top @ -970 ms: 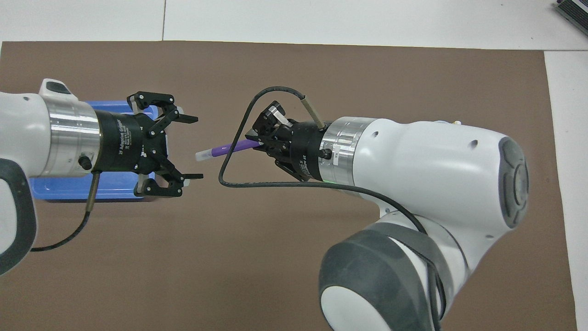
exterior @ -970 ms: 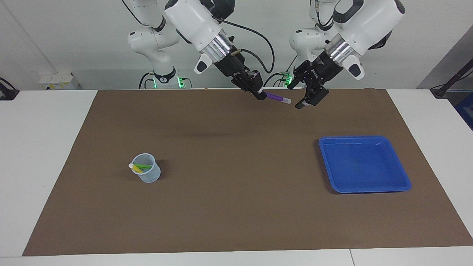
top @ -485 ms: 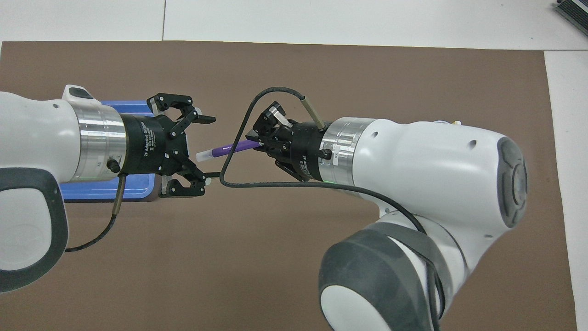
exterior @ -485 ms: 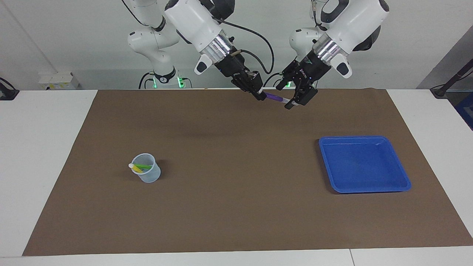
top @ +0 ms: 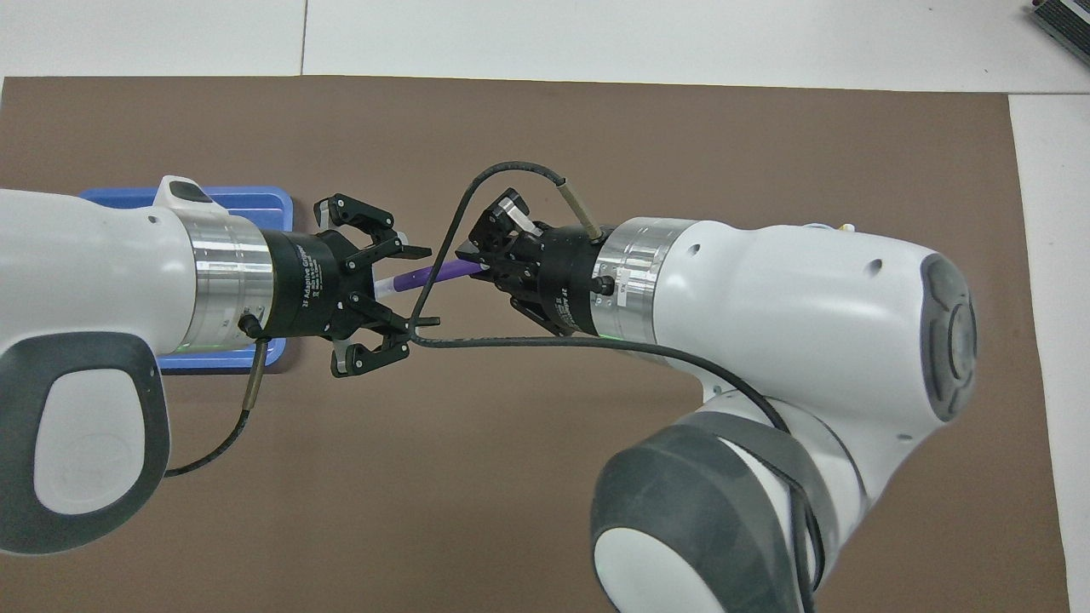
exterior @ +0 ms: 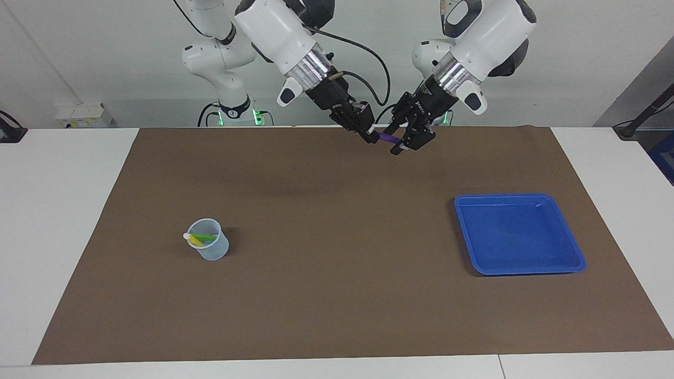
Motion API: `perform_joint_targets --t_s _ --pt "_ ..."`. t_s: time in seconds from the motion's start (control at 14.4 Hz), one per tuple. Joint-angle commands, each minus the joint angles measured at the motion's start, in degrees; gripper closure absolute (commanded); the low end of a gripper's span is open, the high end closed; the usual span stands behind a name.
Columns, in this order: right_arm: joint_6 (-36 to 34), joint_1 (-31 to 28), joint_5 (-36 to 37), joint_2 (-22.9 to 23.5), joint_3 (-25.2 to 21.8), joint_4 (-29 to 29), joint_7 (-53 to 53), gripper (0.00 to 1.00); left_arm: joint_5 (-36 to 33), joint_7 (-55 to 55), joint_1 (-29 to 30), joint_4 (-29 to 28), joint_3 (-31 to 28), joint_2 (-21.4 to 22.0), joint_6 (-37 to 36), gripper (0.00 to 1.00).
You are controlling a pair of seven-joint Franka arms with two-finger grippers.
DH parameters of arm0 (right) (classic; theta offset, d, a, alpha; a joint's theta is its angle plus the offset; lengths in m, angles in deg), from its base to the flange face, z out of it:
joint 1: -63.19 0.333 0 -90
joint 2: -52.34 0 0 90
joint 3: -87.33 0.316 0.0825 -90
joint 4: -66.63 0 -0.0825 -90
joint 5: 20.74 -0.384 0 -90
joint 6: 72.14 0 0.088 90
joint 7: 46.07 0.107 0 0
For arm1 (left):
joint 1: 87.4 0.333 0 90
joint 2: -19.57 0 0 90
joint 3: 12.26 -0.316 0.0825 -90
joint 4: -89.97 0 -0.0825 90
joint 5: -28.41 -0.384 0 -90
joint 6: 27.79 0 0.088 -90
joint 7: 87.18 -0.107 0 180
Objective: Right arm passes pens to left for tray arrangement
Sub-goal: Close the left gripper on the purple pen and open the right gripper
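Observation:
My right gripper (exterior: 373,135) (top: 479,264) is shut on the purple pen (exterior: 388,138) (top: 438,273) and holds it level above the mat, near the robots. My left gripper (exterior: 396,142) (top: 423,287) is open, one finger on each side of the pen's pale end, a gap still showing. The green pen (exterior: 205,237) and the yellow pen (exterior: 192,240) lean in a small translucent cup (exterior: 212,249) toward the right arm's end of the table. The blue tray (exterior: 518,234) (top: 266,201) lies toward the left arm's end with nothing in it.
A brown mat (exterior: 337,295) covers most of the white table. A black cable (top: 443,339) loops from the right wrist beside the left gripper's fingers. The overhead view hides the cup under the right arm.
My left gripper has moved in toward the right gripper, brought its fingers around the pen's pale end and narrowed them. The right arm has held still.

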Motion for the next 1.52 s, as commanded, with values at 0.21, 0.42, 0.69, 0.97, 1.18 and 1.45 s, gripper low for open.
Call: perform_joint_targets --t_s 0.21,0.42,0.69,0.97,1.18,1.45 --pt "1.24 0.06 -1.29 -0.36 -0.07 0.88 -1.45 1.00 0.65 -1.47 0.27 -0.21 -1.48 1.21 -2.14 0.53" --pt "1.24 0.06 -1.29 -0.36 -0.07 0.88 -1.45 1.00 0.65 -1.56 0.27 0.66 -1.39 0.77 -1.88 0.77" --pt "1.24 -0.12 -1.29 -0.27 -0.07 0.88 -1.45 1.00 0.83 -1.91 -0.08 0.75 -1.39 0.77 -1.44 1.00" --pt "1.24 -0.21 -1.29 -0.27 -0.07 0.88 -1.45 1.00 1.45 -6.83 0.01 0.40 -1.39 0.85 -1.61 1.00" --pt "1.15 -0.29 -1.29 -0.27 -0.07 0.88 -1.45 1.00 1.36 -6.92 0.09 0.32 -1.39 0.85 -1.96 1.00" --pt "0.27 -0.64 -1.38 -0.27 -0.07 0.80 -1.18 0.65 1.27 -7.36 0.18 0.23 -1.48 0.94 -2.31 1.00"
